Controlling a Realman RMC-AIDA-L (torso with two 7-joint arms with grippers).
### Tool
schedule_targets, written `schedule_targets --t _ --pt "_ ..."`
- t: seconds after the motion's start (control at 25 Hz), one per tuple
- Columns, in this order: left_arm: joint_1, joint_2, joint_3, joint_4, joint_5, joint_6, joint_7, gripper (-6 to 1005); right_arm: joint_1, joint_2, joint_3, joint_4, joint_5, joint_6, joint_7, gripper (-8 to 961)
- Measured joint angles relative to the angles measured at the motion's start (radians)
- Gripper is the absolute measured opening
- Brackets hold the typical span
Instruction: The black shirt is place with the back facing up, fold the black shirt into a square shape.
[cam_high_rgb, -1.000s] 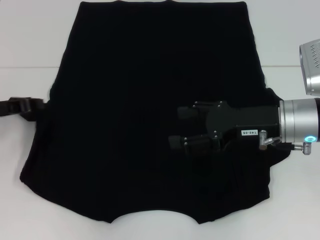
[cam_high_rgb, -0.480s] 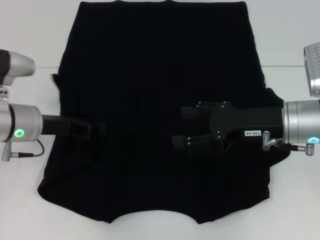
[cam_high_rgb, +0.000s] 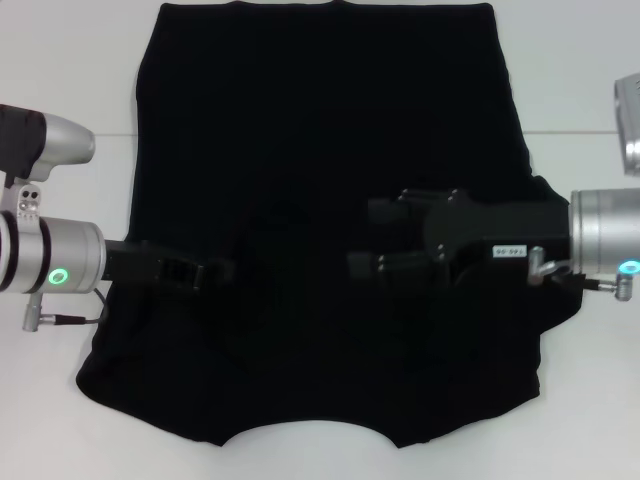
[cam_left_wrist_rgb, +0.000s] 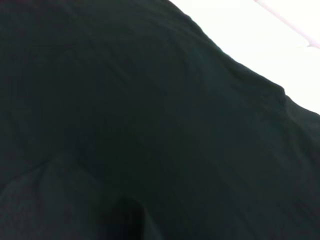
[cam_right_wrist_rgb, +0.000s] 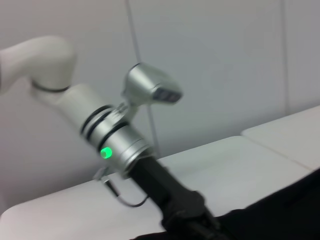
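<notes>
The black shirt (cam_high_rgb: 320, 150) lies spread flat across the white worktop (cam_high_rgb: 70, 80), filling the middle of the scene, and both grippers sit over its near half. The left gripper (cam_high_rgb: 215, 275) reaches in slanting down from the left over the shirt, though I cannot tell whether its fingers are open or closed against the dark cloth. The right gripper (cam_high_rgb: 365, 240) reaches in level from the right, its fingers (cam_high_rgb: 385, 210) spread apart well above the fabric.
</notes>
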Motion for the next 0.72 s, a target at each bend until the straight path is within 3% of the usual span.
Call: schedule_targets --t 0.12,0.32,0.48,0.72 --pt "-0.001 -0.012 0.0 0.0 -0.016 -0.002 0.006 88 -0.002 -0.017 0.03 0.0 0.0 0.008 0.04 845" --pt "0.001 -0.025 0.001 0.001 -0.071 0.053 0.052 192 -0.01 -0.066 0.057 -0.001 -0.012 0.061 0.208 841" --pt "0.019 -0.026 -0.003 -0.026 -0.205 0.2 0.245 276 -0.012 -0.121 0.051 -0.003 -0.087 0.127 0.424 837" --pt "0.033 -0.027 -0.001 -0.141 -0.356 0.323 0.577 517 -0.012 -0.181 0.058 -0.004 -0.218 0.179 0.697 832"
